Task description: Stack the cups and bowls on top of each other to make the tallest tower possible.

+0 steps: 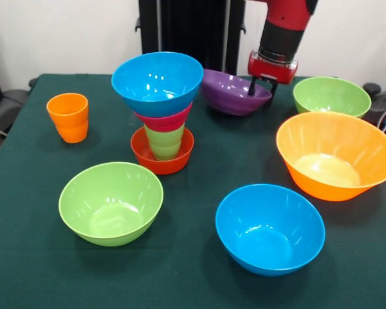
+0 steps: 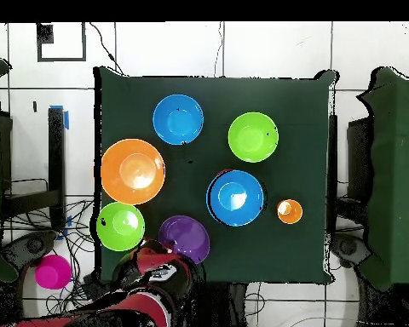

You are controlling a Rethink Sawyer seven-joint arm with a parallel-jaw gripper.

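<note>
The tower stands left of centre: a small red-orange bowl [image 1: 162, 158] holds the light green cup [image 1: 165, 140], with a pink bowl [image 1: 165, 120] and a blue bowl [image 1: 157, 80] on top. From above only its blue top [image 2: 236, 197] shows. The orange cup [image 1: 68, 116] [image 2: 289, 211] stands alone. My gripper [image 1: 262, 87] [image 2: 163, 252] straddles the right rim of the purple bowl [image 1: 231, 93] [image 2: 186, 238], one finger inside and one outside, partly open. The purple bowl sits tilted.
Loose bowls stand around the table: a lime green one [image 1: 331, 95] [image 2: 120, 226], the very large orange one [image 1: 338, 154] [image 2: 133, 171], a blue one [image 1: 270, 228] [image 2: 178, 119] and another lime green one [image 1: 110, 203] [image 2: 253, 136]. A pink object [image 2: 52, 272] lies off the table.
</note>
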